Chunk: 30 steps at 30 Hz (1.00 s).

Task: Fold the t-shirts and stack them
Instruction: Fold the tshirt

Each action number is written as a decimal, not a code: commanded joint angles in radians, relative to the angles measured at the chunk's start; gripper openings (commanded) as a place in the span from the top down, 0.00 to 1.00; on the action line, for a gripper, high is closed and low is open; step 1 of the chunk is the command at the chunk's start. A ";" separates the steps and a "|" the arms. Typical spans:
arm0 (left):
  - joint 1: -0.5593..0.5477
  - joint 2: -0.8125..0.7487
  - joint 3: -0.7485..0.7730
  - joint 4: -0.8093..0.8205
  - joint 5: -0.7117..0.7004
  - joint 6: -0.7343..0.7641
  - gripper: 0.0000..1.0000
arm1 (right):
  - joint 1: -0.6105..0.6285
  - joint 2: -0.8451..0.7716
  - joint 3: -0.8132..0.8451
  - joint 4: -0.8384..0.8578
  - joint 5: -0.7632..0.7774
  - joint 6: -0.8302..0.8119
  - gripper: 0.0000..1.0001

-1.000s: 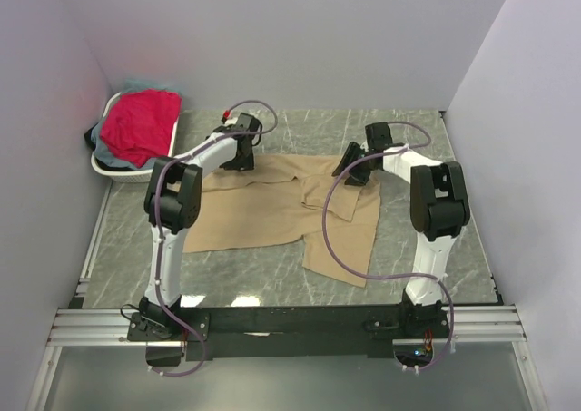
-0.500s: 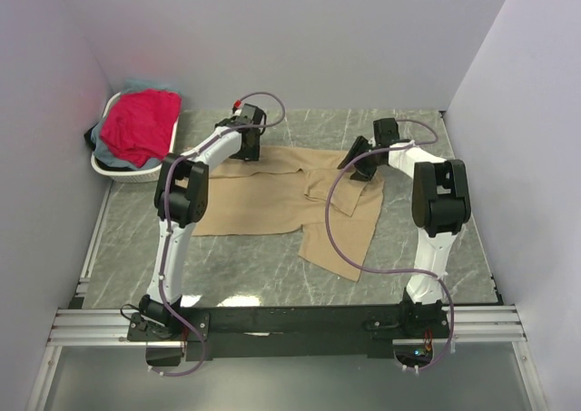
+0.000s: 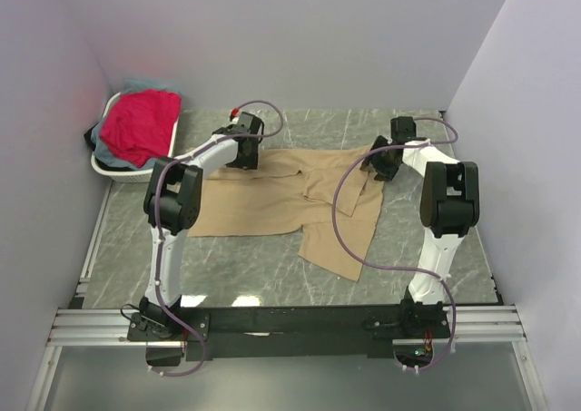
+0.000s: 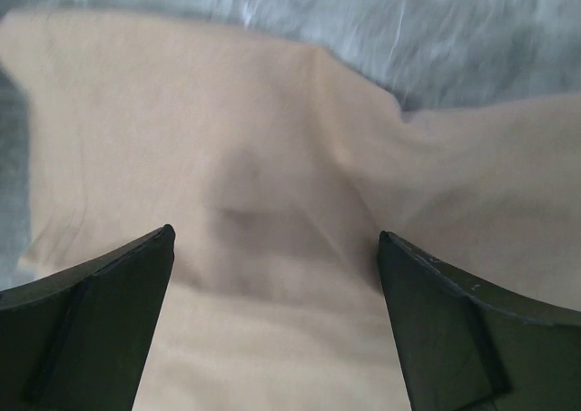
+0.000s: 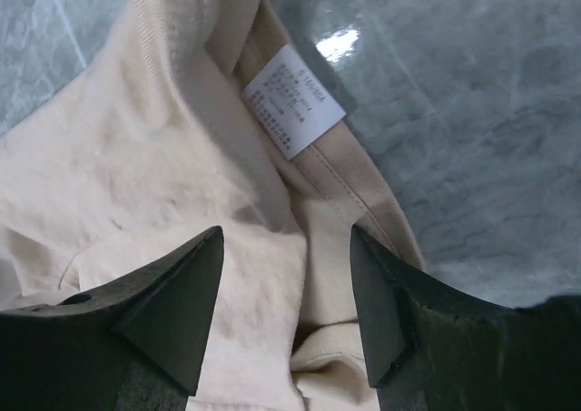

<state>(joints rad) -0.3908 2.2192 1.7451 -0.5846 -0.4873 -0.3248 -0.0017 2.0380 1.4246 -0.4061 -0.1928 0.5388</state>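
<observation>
A tan t-shirt (image 3: 272, 202) lies spread and partly rumpled on the marble table, its upper right part folded over on itself. My left gripper (image 3: 243, 153) hovers over the shirt's far left edge. Its jaws (image 4: 274, 239) stand wide open above smooth tan cloth (image 4: 272, 139), holding nothing. My right gripper (image 3: 382, 162) is at the shirt's far right corner. It is open (image 5: 286, 232), with the bunched collar and its white label (image 5: 293, 101) lying loose between the fingers. A red-pink t-shirt (image 3: 141, 125) tops a pile of others.
A white oval basket (image 3: 107, 168) stands at the far left against the wall and holds the pile, with pale blue-grey and dark cloth showing under the red-pink one. Walls close in on three sides. The right arm's cable loops over the shirt.
My right gripper slid rightward toward the far right corner and its jaws widened. The shirt's right side barely shifted with it. My left gripper went toward the far wall and came back.
</observation>
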 commanded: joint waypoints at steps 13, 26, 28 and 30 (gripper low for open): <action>-0.031 -0.630 -0.464 -0.029 -0.155 -0.333 0.01 | 0.006 -0.674 -0.449 0.056 -0.094 0.015 0.36; -0.017 -0.820 -0.909 0.060 -0.010 -0.533 0.01 | 0.006 -1.153 -0.918 -0.083 -0.123 0.107 0.37; 0.010 -0.842 -0.929 0.046 -0.004 -0.557 0.00 | 0.006 -1.196 -0.969 -0.097 -0.137 0.124 0.37; 0.035 -0.868 -0.943 0.037 -0.016 -0.571 0.01 | 0.006 -1.222 -1.001 -0.108 -0.142 0.135 0.37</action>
<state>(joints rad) -0.3981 1.4166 0.8246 -0.5575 -0.5011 -0.8284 0.0021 0.8654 0.4877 -0.4664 -0.3138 0.6327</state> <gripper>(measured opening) 0.995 0.629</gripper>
